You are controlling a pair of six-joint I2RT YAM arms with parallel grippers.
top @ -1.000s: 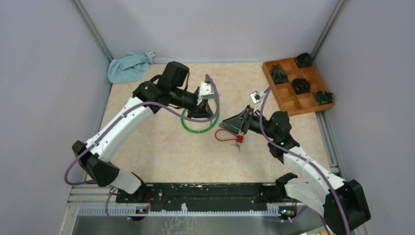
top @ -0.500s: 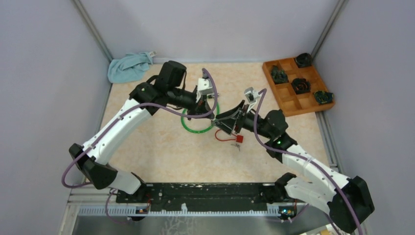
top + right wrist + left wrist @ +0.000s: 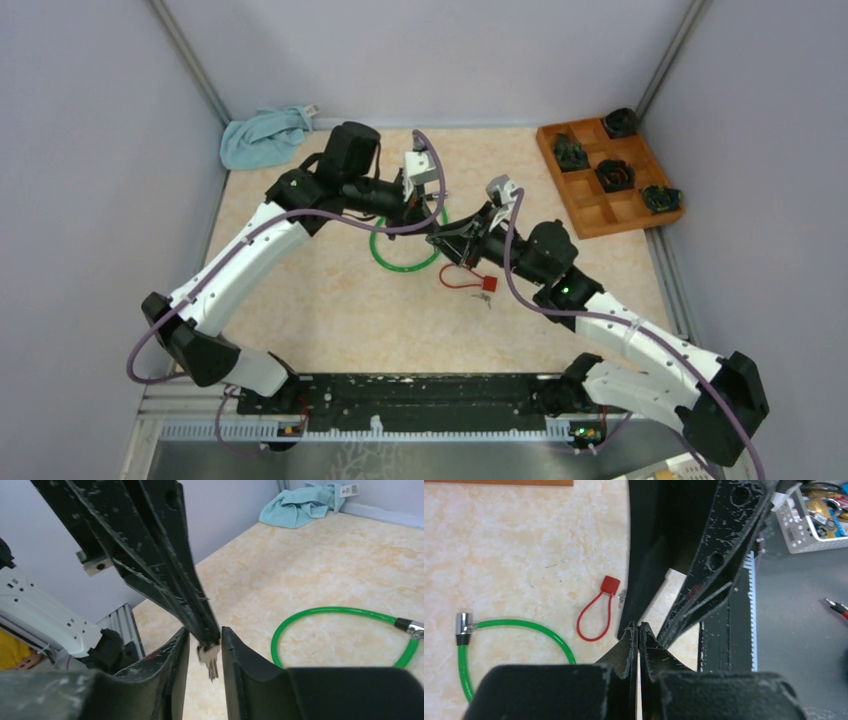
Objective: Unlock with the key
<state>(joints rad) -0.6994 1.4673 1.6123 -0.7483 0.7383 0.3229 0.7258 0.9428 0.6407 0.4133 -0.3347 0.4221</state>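
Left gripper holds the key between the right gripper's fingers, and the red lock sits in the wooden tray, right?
Not quite. The top view shows the red lock lying on the table, outside the wooden tray. The left gripper does hold the key inside the open right gripper.

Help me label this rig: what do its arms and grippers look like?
The left arm and right arm match: white shells, black joint housings, a purple cable looping along each. The left gripper and right gripper are black, tapering and scuffed.
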